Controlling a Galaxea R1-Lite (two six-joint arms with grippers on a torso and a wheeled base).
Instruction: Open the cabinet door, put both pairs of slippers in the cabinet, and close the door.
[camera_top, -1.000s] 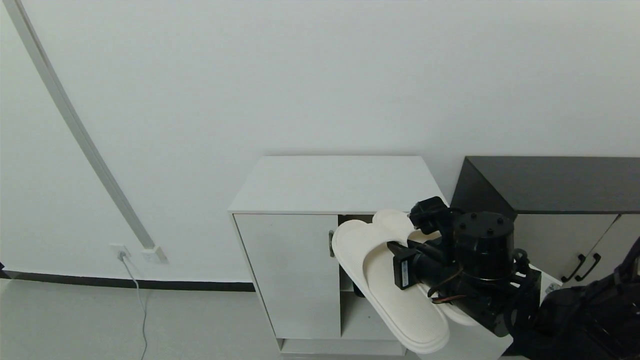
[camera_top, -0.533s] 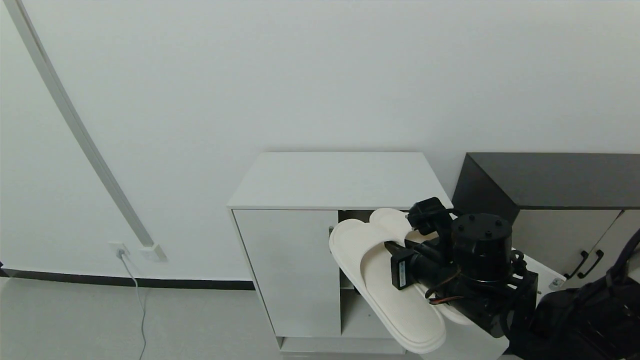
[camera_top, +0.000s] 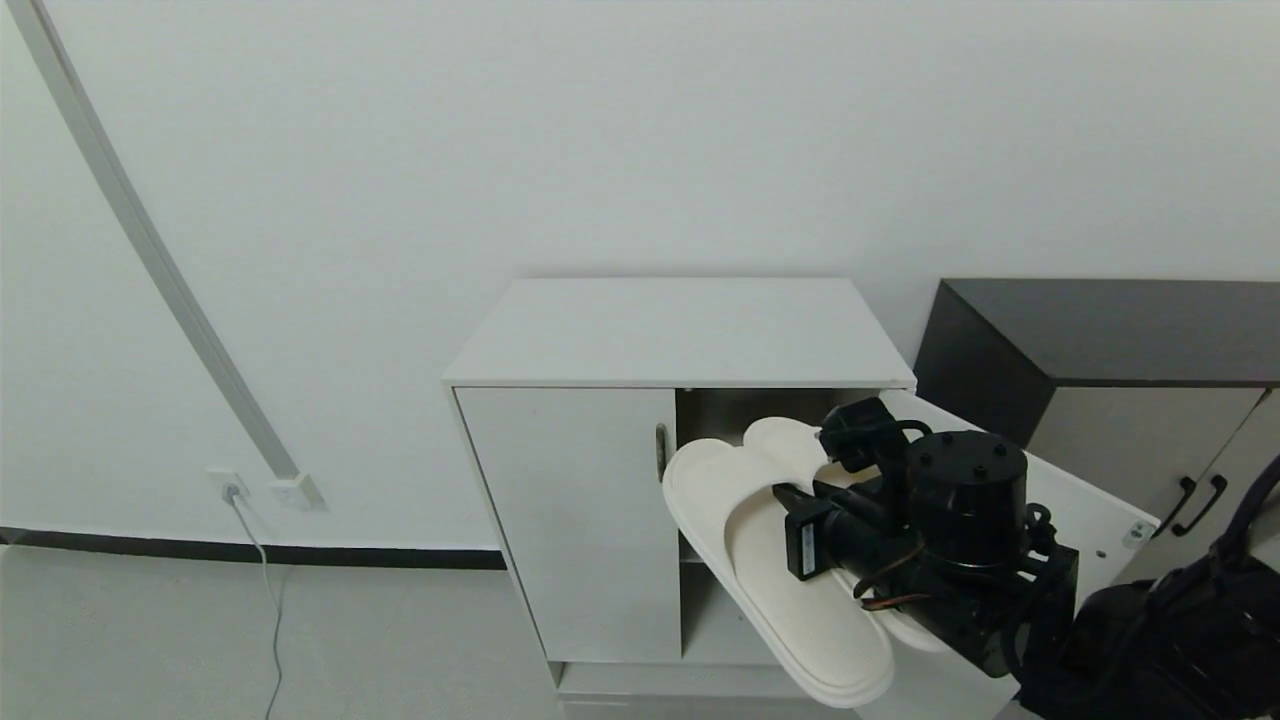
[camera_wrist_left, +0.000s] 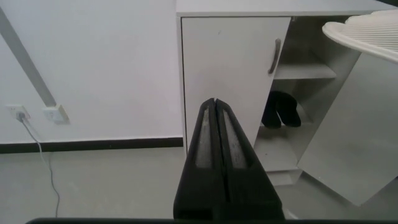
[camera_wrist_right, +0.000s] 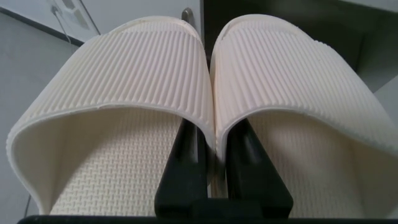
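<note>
Lower right, the right gripper (camera_wrist_right: 210, 155) clamps the slippers (camera_top: 770, 570); the left gripper (camera_wrist_left: 215, 134) is together, empty. The wide pair may hit the closed door (camera_top: 570, 520) and slip.

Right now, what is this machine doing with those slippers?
The robot's right gripper is clamped on a pair of white slippers, holding them in front of the white cabinet, whose right door stands open. A dark pair lies inside. The left gripper is shut and empty, facing the closed left door.

Slippers (camera_top: 765, 565) closer to cabinet (camera_top: 680, 330).
</note>
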